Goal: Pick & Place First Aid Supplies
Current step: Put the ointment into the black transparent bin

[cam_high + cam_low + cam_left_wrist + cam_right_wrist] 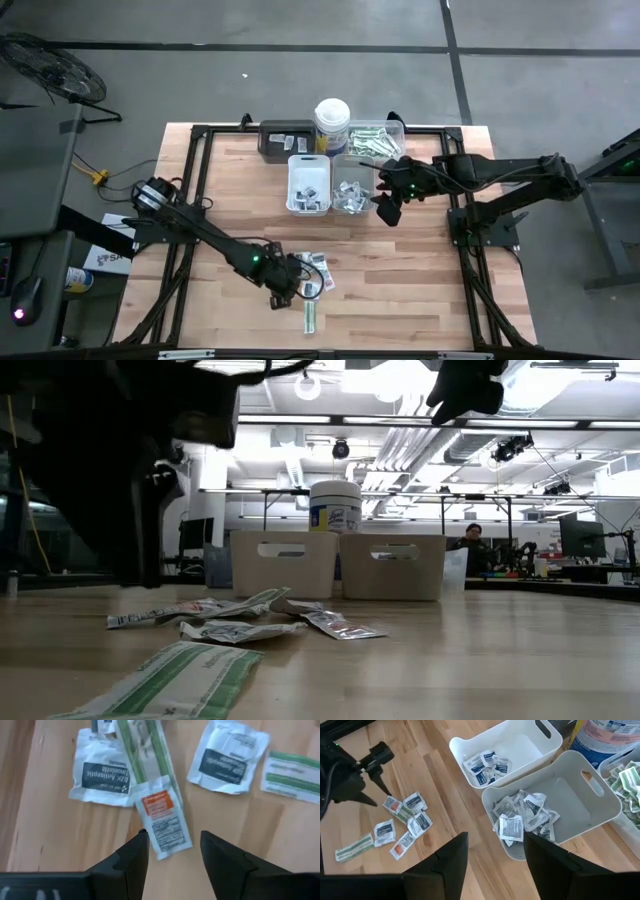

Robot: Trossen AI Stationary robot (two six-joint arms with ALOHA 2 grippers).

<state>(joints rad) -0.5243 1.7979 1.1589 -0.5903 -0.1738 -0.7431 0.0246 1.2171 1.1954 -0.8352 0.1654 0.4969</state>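
My left gripper [171, 851]: fingers wide, empty, over the orange packet [163, 815].
My right gripper [494, 851]: fingers wide, empty, above the grey bin [600, 805] edge.
Room: bare table [420, 280] between.

Loose packets [312, 275] lie on the table [420, 290] near its front edge; two bins [309, 183] stand side by side behind them, a canister [332, 125] farther back.

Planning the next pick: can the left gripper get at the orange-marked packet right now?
Probably yes. The left gripper hangs open right over the orange-marked packet, which lies on top of the loose pile, nothing covering it.
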